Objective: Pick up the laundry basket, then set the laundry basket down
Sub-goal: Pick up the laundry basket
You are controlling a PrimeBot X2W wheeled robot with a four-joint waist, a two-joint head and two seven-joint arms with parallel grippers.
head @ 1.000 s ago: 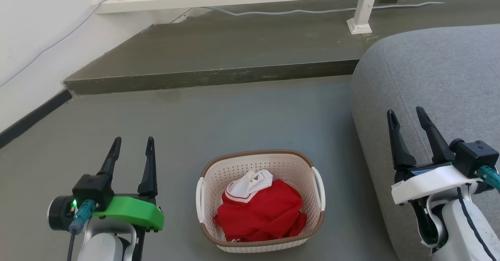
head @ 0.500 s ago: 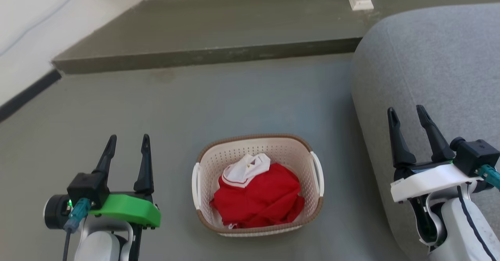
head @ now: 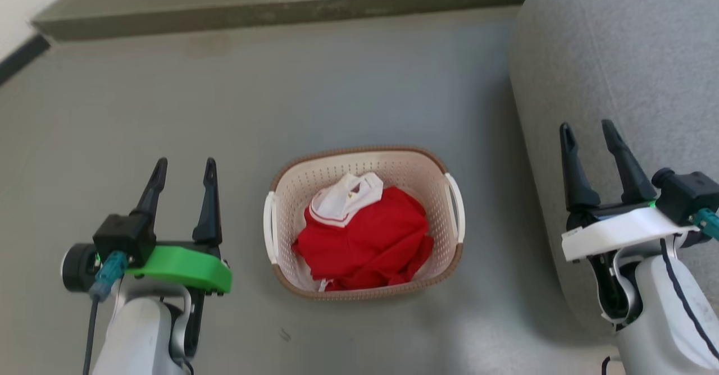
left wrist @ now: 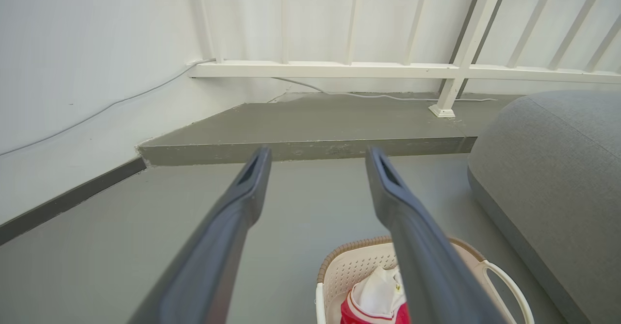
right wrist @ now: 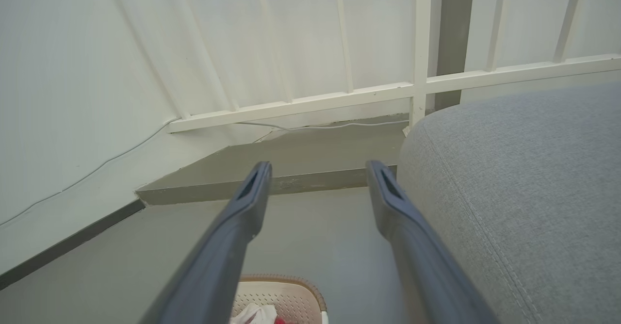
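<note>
On floor (head: 168,94) between grippers: laundry basket (head: 404,167), red shirt (head: 365,240) inside. Left gripper (head: 185,164) fingers apart, left of rim. Right gripper (head: 586,127) fingers apart, over sofa (head: 618,55) edge. Narrow floor gap basket-to-sofa.

grey floor (head: 359,83), low step (left wrist: 310,125), white railing (left wrist: 339,68) and wall (left wrist: 73,47), perhaps a grey sofa (head: 618,55).

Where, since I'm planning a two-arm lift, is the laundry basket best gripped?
Take the laundry basket by its white side handles: left handle from the left, right handle from the right. Both loops stand off the walls, leaving gaps for fingers.
</note>
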